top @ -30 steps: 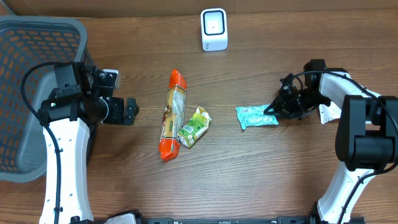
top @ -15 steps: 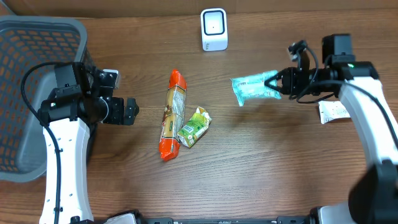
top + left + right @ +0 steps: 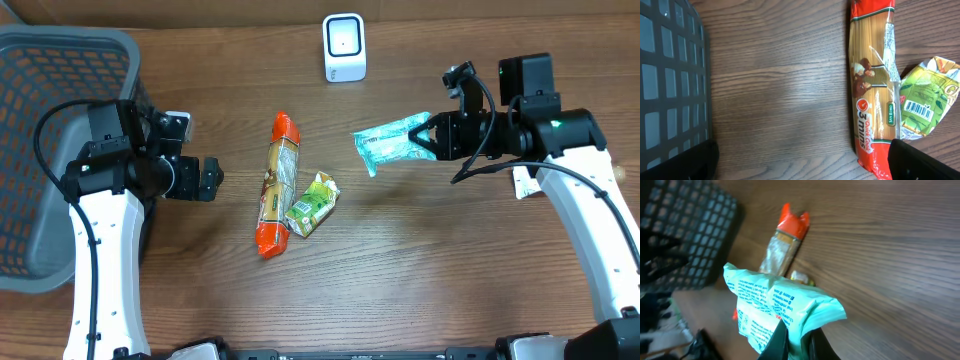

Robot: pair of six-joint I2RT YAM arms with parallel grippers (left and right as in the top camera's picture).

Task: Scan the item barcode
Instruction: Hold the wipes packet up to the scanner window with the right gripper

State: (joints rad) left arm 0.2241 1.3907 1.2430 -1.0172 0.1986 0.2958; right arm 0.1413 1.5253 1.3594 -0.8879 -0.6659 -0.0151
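Note:
My right gripper (image 3: 426, 138) is shut on one end of a mint-green packet (image 3: 388, 144) and holds it above the table, right of centre. In the right wrist view the packet (image 3: 772, 302) rises from between the pinched fingers (image 3: 796, 341), its printed side facing the camera. The white barcode scanner (image 3: 344, 47) stands at the back centre, apart from the packet. My left gripper (image 3: 212, 180) hovers open beside the basket; its fingertips (image 3: 927, 162) frame bare wood with nothing between them.
An orange pasta packet (image 3: 277, 182) and a light-green pouch (image 3: 313, 203) with a barcode (image 3: 918, 109) lie mid-table. A grey mesh basket (image 3: 40, 50) fills the far left. A white paper slip (image 3: 535, 180) lies under the right arm.
The right gripper has lifted the mint-green packet off the table and carried it left and toward the back. The left arm has not moved.

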